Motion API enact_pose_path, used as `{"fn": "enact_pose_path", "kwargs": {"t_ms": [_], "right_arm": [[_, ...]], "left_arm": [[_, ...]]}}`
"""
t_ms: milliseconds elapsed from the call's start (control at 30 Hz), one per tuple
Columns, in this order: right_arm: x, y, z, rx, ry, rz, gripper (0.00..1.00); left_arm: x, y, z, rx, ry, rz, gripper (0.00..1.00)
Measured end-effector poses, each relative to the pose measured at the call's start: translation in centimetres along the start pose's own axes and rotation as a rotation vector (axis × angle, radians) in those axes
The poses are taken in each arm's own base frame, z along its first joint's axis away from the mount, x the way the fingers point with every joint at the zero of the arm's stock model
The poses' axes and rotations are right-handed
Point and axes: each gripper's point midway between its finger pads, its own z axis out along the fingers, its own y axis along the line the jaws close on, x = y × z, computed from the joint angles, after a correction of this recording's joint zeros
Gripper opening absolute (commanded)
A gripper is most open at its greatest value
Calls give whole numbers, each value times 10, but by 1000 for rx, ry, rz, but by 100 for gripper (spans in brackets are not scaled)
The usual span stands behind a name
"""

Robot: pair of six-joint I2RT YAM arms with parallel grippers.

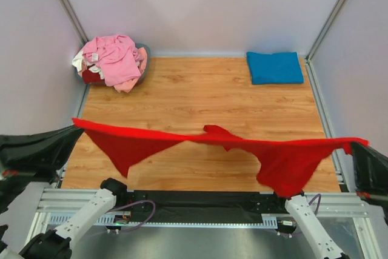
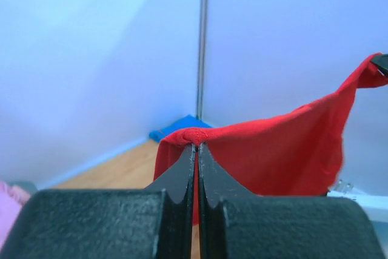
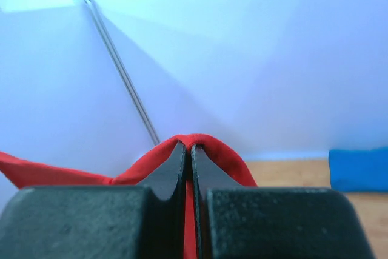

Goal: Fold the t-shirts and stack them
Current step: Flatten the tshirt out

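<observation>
Where two pincers (image 2: 196,145) (image 3: 187,146) hold, one red t-shirt (image 1: 280,159)

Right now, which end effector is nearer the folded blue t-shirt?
Right. The right end effector hangs on the side of the blue t-shirt; the left end effector, opposite.

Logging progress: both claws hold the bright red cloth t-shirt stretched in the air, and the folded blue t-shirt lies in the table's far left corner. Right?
Not quite: the top external view shows the folded blue cloth t-shirt in the far right corner. The rest stands: left claw and right claw hold the bright red cloth t-shirt stretched in the air.
</observation>
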Motion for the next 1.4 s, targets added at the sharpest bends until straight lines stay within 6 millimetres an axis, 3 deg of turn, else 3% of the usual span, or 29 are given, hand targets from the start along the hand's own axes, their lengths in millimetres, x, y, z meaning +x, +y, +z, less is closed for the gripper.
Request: {"fn": "enact_pose_path", "kwargs": {"t_ms": [100,200,300,400,467,533,600,667,700,767,800,867,900,967,1000,1067,1133,1233,1333,1400], "right_arm": [[-45,23,-19,-61,-124,-40,0],[-86,42,-24,-99,-216,-80,0],[-107,46,-1,-83,-253,-109,0],[-99,29,53,-4,-187,-121,0],[-70,5,110,80,-81,-124,0],[-24,-31,172,185,57,-129,0],[40,-74,228,293,217,-140,0],[116,-123,275,402,388,-161,0],[151,-144,291,440,458,-173,5],[249,-200,323,524,664,-208,27],[292,-225,331,555,754,-222,59],[354,-261,343,591,880,-243,87],[386,-280,349,609,940,-252,89],[419,-303,362,620,979,-266,92],[433,-313,363,630,1005,-271,93],[442,-321,360,638,1032,-278,93],[437,-320,352,641,1040,-281,94],[414,-308,339,633,1017,-281,94],[383,-288,328,610,974,-266,93],[362,-273,321,593,941,-248,92]], "left_arm": [[-31,-17,-15,48,-90,41,0],[-56,-23,-22,52,-148,66,0],[-69,-15,-10,17,-157,68,0],[-57,11,25,-50,-94,41,0],[-25,40,60,-117,9,8,0],[17,70,96,-182,133,-24,0],[71,107,135,-254,284,-61,0],[136,161,167,-358,444,-118,0],[167,188,175,-413,511,-147,0],[253,250,182,-543,694,-228,5],[294,276,180,-601,782,-265,22],[370,314,168,-686,954,-326,53],[401,329,162,-720,1021,-349,76],[448,346,151,-764,1131,-396,86],[464,352,150,-774,1166,-412,98],[477,356,152,-778,1189,-424,100],[471,353,155,-777,1177,-417,100],[437,343,167,-756,1105,-384,99],[392,320,171,-732,1011,-332,99],[374,302,169,-711,972,-310,99]]}}
